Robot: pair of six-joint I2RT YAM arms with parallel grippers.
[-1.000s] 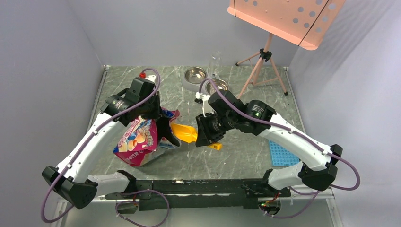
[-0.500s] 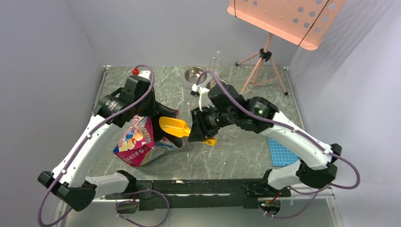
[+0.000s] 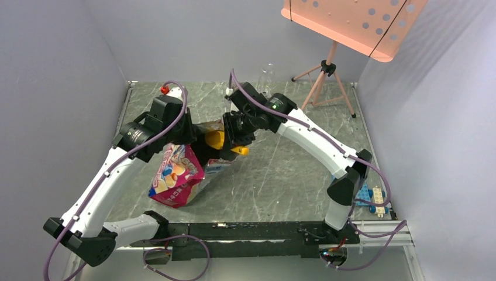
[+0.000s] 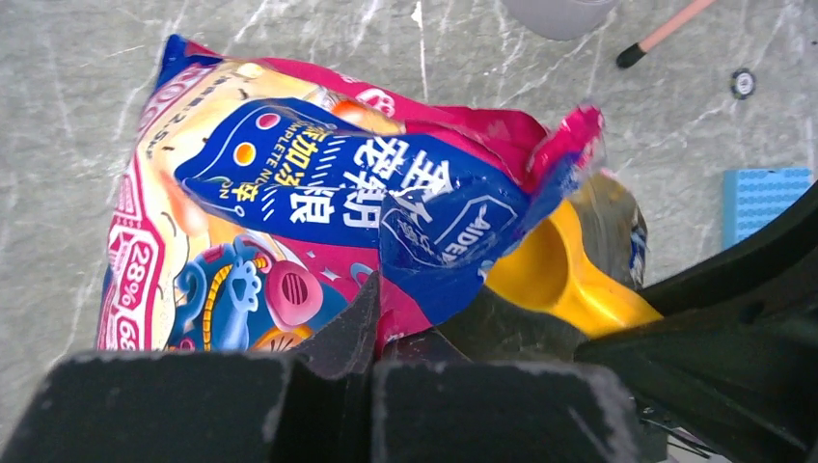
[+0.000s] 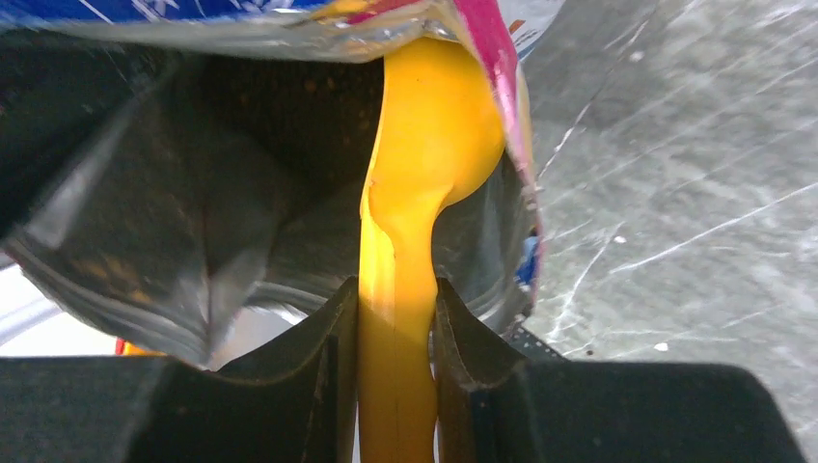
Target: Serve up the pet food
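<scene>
Swinging toward ten o'clock since a second ago, the right arm [image 3: 310, 137] reached the crinkled pink-red-and-blue printed bag [image 4: 289, 193], its rim pinched tight by the left gripper [image 4: 371, 333]. Inside dips the yellow plastic scoop [image 5: 434, 145], its handle clamped in the right gripper [image 5: 395, 318]. Of the pet food [image 5: 311, 87], only brown specks show on the bag's lining.

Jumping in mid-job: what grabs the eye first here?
The pink-and-blue printed foil bag at left centre, its mouth pinched by the left tool. The right tool grips a yellow plastic scoop by the handle, its bowl inside the bag's open mouth.
</scene>
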